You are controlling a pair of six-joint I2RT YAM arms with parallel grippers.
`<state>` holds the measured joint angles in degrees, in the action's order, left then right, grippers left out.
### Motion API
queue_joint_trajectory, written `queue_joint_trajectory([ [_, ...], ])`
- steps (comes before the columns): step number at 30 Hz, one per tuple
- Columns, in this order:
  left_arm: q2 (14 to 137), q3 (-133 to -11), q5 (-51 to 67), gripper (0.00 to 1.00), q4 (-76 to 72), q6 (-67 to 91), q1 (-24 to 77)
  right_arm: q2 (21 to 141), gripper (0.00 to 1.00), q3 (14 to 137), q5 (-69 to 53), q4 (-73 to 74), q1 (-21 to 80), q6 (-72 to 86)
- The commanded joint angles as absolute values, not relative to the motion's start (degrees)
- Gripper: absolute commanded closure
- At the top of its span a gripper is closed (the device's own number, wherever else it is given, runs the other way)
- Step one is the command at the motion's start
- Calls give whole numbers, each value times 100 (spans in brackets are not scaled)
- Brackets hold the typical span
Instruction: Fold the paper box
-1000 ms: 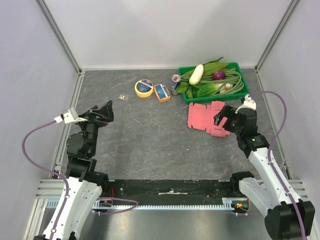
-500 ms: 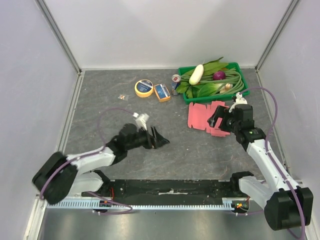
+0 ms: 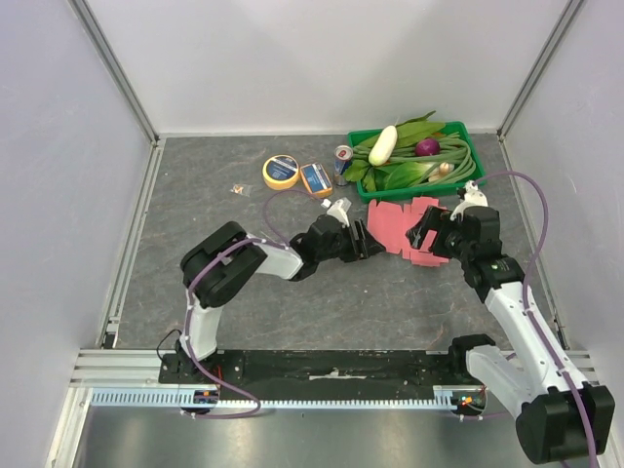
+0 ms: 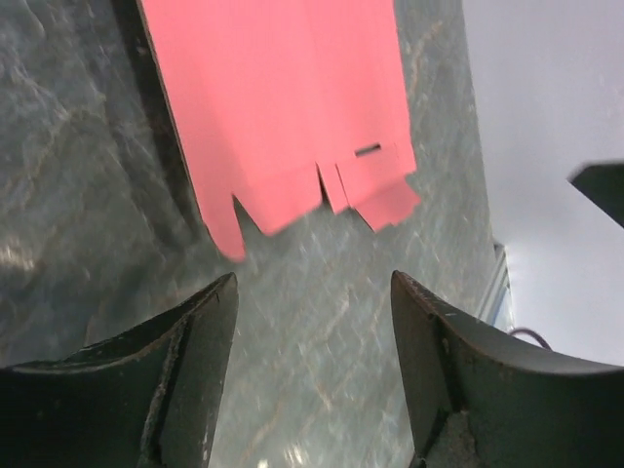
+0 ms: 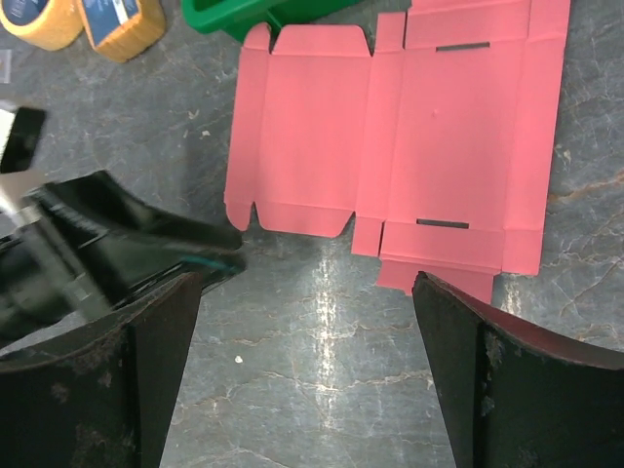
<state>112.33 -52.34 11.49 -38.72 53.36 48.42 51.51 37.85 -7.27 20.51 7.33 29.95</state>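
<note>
The paper box [image 3: 402, 225] is a flat pink-red die-cut sheet lying on the dark table in front of the green tray. My left gripper [image 3: 373, 248] reaches across from the left, open and empty, its tips just short of the sheet's left edge. The left wrist view shows the sheet [image 4: 283, 107] ahead of the open left gripper [image 4: 312, 283]. My right gripper [image 3: 427, 234] is open and empty over the sheet's right part. The right wrist view shows the whole sheet [image 5: 409, 136] beyond the open right gripper [image 5: 304, 283], with the left gripper's fingers [image 5: 127, 229] to its left.
A green tray [image 3: 357, 135] of vegetables stands just behind the sheet. A can [image 3: 343, 156], a small blue-and-orange box [image 3: 316, 180] and a yellow tape roll [image 3: 281, 172] stand to the tray's left. Grey walls close in the table on three sides.
My left arm has swung from the far left of the table across to the sheet's left edge. My right gripper has stayed over the sheet's right part. The sheet has not moved.
</note>
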Motion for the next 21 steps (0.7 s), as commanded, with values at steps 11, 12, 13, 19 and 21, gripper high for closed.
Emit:
queue_joint_trajectory([
  [11, 12295, -6363, 966, 57, -3340, 5713, 4413, 4983, 2, 3612, -905, 1942, 721, 2821],
  [12, 12348, -6442, 1028, 62, -3288, 5704, 4351, 5018, 2, 3621, -949, 1934, 729, 2830],
  [13, 12357, -6460, 1107, 67, -3287, 5669, 4237, 5019, 2, 3595, -967, 1942, 729, 2830],
  [19, 11630, -5961, 950, 98, -2796, 4861, 4166, 5282, 2, 3498, -1256, 2048, 765, 2698],
  [21, 11182, -5365, 774, 98, -2620, 4755, 4166, 5431, 2, 3463, -1397, 2065, 861, 2716],
])
